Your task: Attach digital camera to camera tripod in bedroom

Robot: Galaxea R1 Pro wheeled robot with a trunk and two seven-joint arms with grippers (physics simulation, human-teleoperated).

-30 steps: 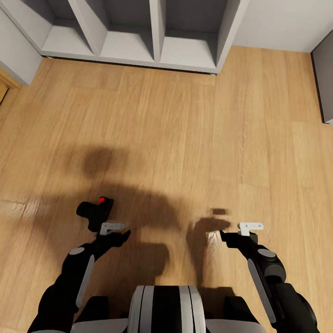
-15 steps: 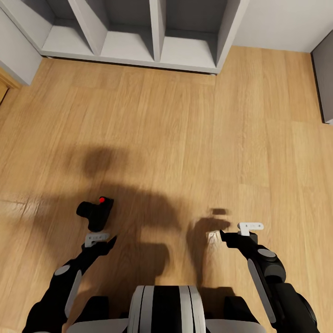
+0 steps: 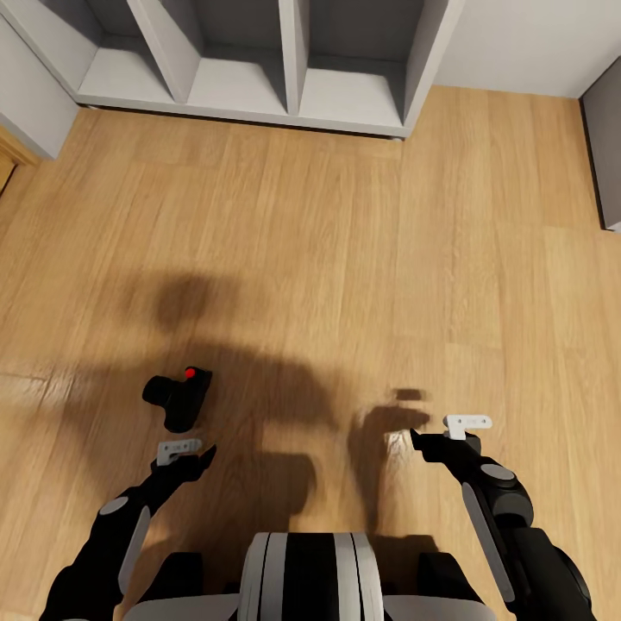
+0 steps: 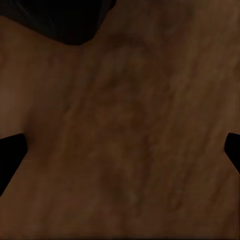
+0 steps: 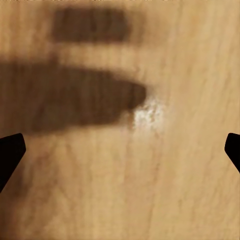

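Looking down, I find the camera [image 3: 178,398] lying on the floor [image 3: 345,250] just ahead of my left gripper [image 3: 183,452], far nearer than the right gripper [image 3: 459,428], both jaws wide open and empty.

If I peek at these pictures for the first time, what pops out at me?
The little black camera with its bright red button, lying on the wood floor inside the robot's big shadow. Just behind it hangs the left pincer, and the right pincer hangs over bare floor on the other side. Farther off, grey shelves stand by the wall.
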